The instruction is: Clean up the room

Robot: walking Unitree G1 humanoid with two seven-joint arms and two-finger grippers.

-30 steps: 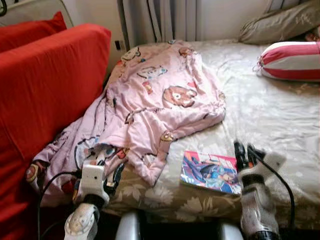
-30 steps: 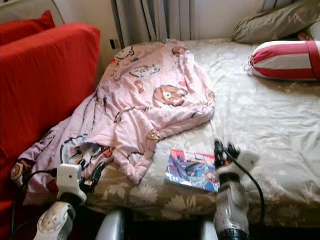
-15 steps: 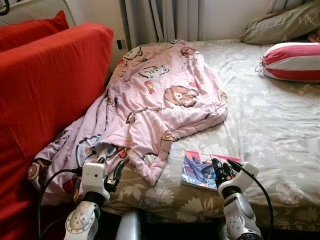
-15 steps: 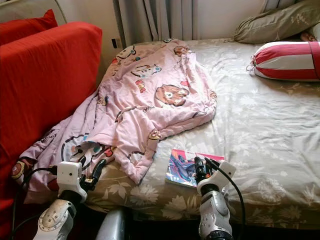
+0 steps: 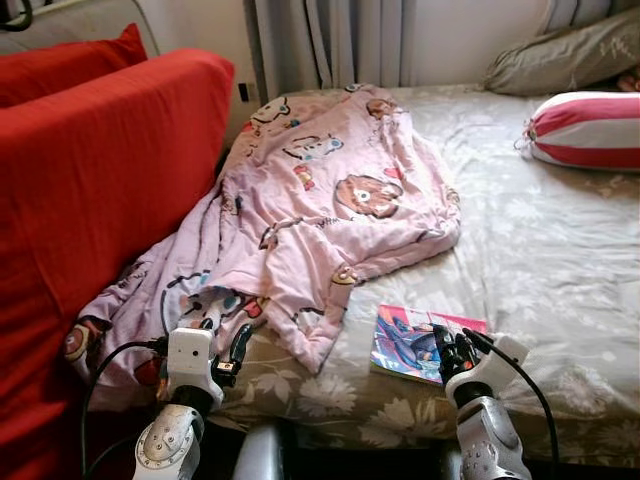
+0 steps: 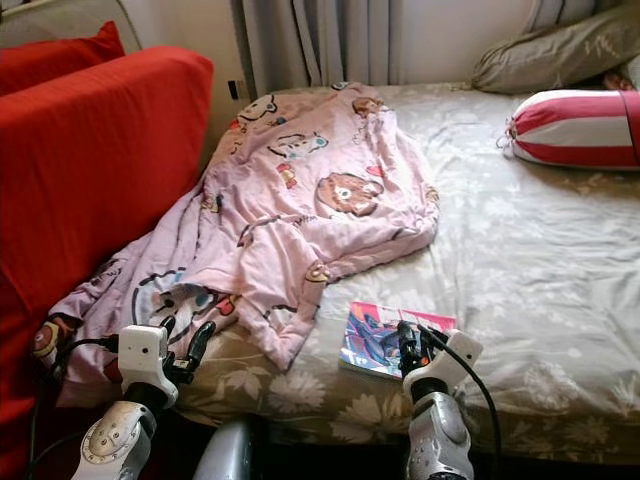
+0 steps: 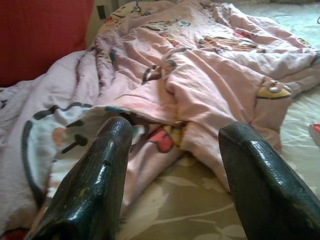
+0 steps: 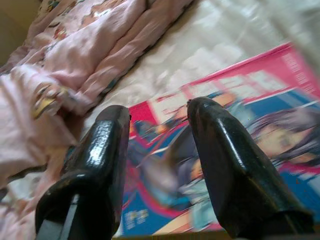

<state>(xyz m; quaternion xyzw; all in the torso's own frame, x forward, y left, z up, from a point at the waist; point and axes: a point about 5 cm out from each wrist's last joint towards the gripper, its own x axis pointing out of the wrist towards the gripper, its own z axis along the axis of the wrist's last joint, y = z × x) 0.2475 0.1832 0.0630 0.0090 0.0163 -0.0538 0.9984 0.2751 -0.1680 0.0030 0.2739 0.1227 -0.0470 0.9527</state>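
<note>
My right end effector (image 5: 452,347) is parted, empty, poised over the comic book (image 5: 418,343) at the bed's (image 6: 540,260) near edge, 5 o'clock of the rumpled pink cartoon blanket (image 5: 310,215). Left end effector (image 5: 222,340) released, idle. Nothing tidied yet, I judge. Cover text unreadable.

I see a pale pink blanket (image 5: 320,210) printed with brown, white and red cartoon animals, spread over a beige bedsheet (image 5: 560,250) patterned with pale flowers. My book (image 5: 418,343) has a pink-edged cover with blue and purple illustrated figures. The sofa (image 5: 90,170) is solid red. 1 bolster (image 5: 590,130) carries red and white stripes; the pillow (image 5: 565,55) behind matches the sheet. Both grippers have 2 glossy black fingers (image 8: 95,165).
</note>
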